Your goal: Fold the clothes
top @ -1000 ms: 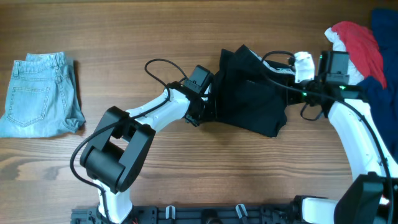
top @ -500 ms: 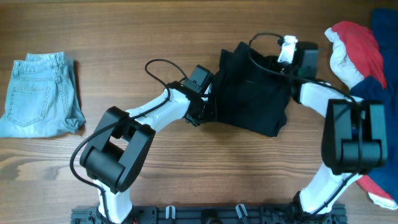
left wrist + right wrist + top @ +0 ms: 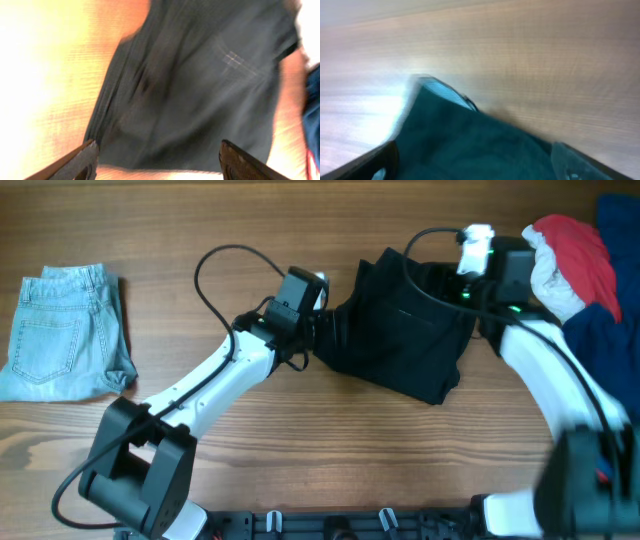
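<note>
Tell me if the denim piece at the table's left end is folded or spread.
Folded. The denim piece lies as a compact rectangle, with layers showing at its top edge and a back pocket facing up.

Left gripper (image 3: 157, 159) spread wide; right gripper (image 3: 475, 161) seemingly parted too

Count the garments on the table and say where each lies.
4 at least: folded denim shorts at the left edge, a black garment in the middle, a red-and-white garment and a navy garment heaped at the right edge. More may lie hidden beneath those.
</note>
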